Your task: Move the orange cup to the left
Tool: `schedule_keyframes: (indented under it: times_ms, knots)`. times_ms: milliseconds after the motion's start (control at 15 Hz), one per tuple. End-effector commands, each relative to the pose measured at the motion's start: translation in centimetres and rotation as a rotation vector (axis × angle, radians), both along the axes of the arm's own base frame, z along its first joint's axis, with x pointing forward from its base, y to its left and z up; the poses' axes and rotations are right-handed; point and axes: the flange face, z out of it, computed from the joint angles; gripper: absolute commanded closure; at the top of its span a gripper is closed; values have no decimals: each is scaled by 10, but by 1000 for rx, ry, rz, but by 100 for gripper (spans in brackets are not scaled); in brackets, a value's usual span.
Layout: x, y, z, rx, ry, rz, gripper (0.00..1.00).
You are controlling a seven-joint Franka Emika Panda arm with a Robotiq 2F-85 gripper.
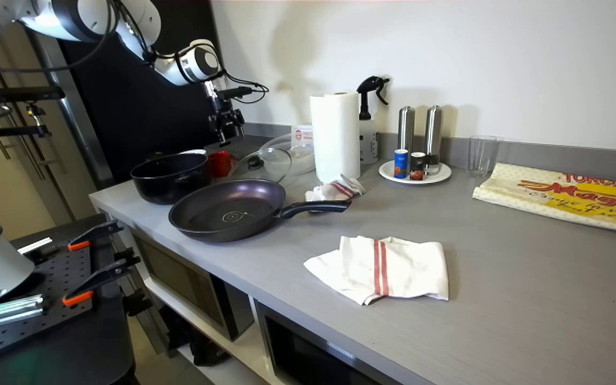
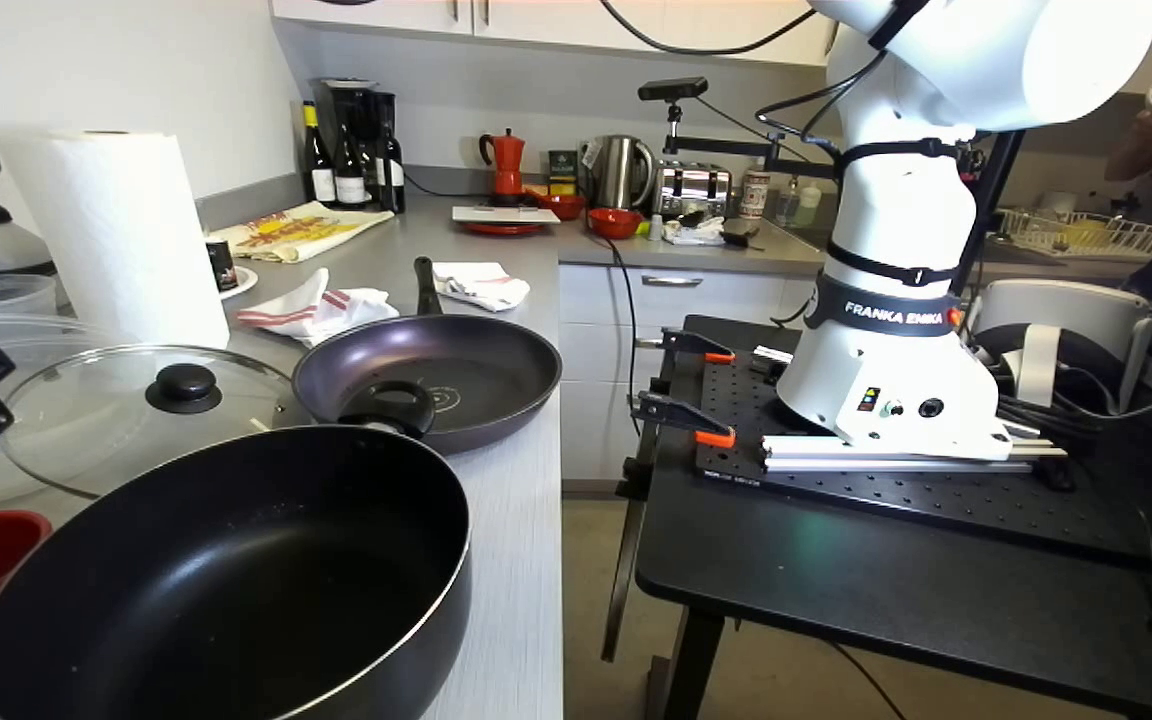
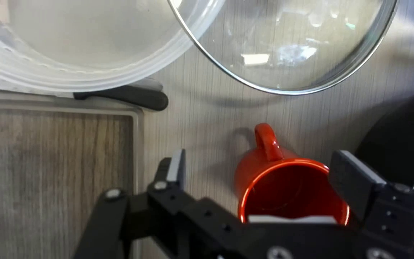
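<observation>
– Gripper [image 3: 263,168], wrist view: state of the fingers?
– Released, spread well apart. Red-orange mug [image 3: 293,190], the task's orange cup, appears between the fingertips; one finger overlaps its rim. Its handle points toward the glass lid [image 3: 289,61].
– In an exterior view, nearest item?
– Black pot [image 2: 236,580]. It conceals part of the mug at lower left. The frying pan [image 2: 476,370] sits just behind the pot; whether they touch cannot be told.
– In an exterior view, gripper position?
– Above the mug, which stands on the countertop [image 1: 527,310] beside the pot. A red-striped towel [image 1: 407,267] lies in the foreground. Finger spacing cannot be read here.
</observation>
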Motion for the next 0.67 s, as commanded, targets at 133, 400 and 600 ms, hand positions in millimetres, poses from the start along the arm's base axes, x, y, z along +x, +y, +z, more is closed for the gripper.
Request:
schedule_keyframes:
  times_ms: [133,400,600]
  knots:
    - [-15,0,38,-18,-44,-15,0]
    - [-9,1,40,1,-37,-14,0]
    - [-12,0,44,-3,-41,-18,0]
